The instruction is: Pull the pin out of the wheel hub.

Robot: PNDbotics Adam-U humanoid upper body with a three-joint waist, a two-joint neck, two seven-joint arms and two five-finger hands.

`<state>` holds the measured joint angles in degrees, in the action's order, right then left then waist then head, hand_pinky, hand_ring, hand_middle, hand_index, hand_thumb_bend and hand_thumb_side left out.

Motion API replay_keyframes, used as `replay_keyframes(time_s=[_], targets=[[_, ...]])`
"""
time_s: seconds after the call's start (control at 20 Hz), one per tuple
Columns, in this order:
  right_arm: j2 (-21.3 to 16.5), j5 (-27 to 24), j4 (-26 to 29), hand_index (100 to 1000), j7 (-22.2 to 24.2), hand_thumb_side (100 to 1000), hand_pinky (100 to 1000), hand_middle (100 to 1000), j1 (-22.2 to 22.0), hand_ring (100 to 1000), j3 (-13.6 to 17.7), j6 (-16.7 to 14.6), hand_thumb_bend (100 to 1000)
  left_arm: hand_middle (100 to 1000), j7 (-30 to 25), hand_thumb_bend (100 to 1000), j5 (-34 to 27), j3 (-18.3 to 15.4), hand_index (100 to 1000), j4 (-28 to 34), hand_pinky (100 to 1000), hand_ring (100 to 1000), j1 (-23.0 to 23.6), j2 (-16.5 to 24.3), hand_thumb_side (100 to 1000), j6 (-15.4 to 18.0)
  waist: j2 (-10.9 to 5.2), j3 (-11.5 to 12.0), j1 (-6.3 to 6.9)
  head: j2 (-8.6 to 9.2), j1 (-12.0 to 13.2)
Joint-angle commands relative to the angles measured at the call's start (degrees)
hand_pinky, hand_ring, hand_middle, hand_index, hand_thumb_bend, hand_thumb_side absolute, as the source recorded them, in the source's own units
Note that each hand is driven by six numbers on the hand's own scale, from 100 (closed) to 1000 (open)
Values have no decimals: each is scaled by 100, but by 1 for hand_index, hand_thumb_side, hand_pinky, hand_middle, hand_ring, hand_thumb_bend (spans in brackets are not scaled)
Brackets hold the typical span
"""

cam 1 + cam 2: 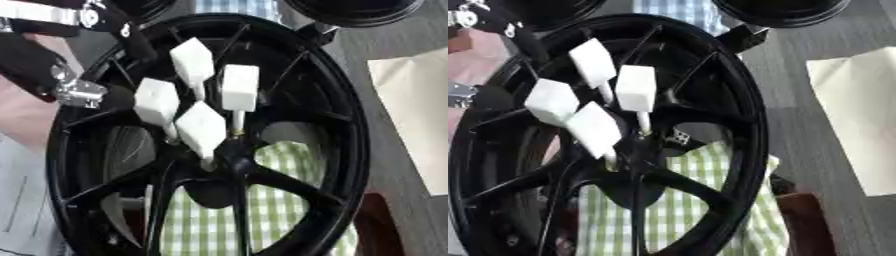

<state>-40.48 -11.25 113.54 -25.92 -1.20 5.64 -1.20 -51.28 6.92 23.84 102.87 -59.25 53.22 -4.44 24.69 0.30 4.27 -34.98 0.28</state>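
Clearly, four white pins [202,129] are standing in one wheel hub [229,159]; left hand [74,90] is showing, fingers' spread impossible to tell.

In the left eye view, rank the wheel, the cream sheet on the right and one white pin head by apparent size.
1. Wheel, filling most of the view.
2. Cream sheet, cut off by the edge, so its full extent is unsure.
3. White pin head, the smallest.

Grey wood-grain tabletop [798,45]. On it: green-and-white checked cloth [289,200] under black spoked wheel hub [337,125]; cream paper sheet [855,120] lies flat at right edge.
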Motion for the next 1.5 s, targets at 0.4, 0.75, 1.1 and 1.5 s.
replay_keyframes(time_s=[0.4, 0.75, 1.1, 1.5], targets=[[-32, -84, 106, 659, 3, 752, 815, 610, 35, 542, 17, -16, 100, 748, -69, 469, 472, 340, 863, -393, 897, 829, -253, -137, 735, 217, -349, -37, 59, 161, -29], [-13, -102, 106, 659, 17, 753, 816, 609, 41, 541, 6, -4, 100, 733, -69, 422, 638, 397, 850, -491, 889, 820, -316, -228, 692, 362, -344, -38, 56, 242, -20], [27, -116, 106, 659, 10, 756, 816, 608, 27, 541, -1, 14, 100, 712, -69, 381, 729, 429, 827, -471, 865, 804, -373, -286, 555, 407, -350, -39, 58, 250, 26], [73, -124, 106, 659, -7, 757, 816, 608, 9, 540, 7, 17, 100, 622, -69, 287, 731, 439, 761, -491, 837, 747, -374, -338, 390, 518, -356, -54, 61, 258, 73]])
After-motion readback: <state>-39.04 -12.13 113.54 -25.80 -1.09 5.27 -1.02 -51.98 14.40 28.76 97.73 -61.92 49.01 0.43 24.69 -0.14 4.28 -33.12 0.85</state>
